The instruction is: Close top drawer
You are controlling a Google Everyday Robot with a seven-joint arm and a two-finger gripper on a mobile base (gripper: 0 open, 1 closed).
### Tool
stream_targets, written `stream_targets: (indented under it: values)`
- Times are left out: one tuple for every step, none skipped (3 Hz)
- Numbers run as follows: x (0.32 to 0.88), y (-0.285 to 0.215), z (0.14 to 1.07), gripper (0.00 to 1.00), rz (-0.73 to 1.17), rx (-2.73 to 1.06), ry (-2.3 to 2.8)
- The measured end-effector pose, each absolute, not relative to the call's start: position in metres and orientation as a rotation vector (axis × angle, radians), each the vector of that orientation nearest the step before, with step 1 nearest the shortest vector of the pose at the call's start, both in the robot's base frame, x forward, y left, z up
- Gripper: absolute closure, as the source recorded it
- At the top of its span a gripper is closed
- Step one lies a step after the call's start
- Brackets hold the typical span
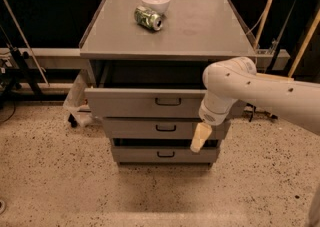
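Observation:
The top drawer [145,102] is the widest grey front of the cabinet, with a small dark loop handle [168,102]. It stands pulled out toward me, and its dark inside shows under the cabinet top. My gripper [200,138] hangs from the white arm [260,91] that comes in from the right. It is in front of the right end of the middle drawer [150,128], just below the top drawer's front, pointing down.
A white bowl [155,2] and a green can [148,18] on its side sit at the back of the cabinet top [200,31]. The bottom drawer [160,154] is below. Wooden poles [305,41] and cables stand at the right. The floor is speckled.

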State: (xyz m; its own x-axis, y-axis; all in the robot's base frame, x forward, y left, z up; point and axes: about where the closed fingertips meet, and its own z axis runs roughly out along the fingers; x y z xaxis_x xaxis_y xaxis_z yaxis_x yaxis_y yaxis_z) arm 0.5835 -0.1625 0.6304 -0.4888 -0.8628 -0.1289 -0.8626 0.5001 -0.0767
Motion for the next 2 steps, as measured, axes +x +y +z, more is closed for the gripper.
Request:
stream_targets:
  values:
    - [0.623, -0.156, 0.654, 0.00, -0.067, -1.459, 2.574]
    - [0.639, -0.155, 0.660, 0.00, -0.102, -1.446, 2.581]
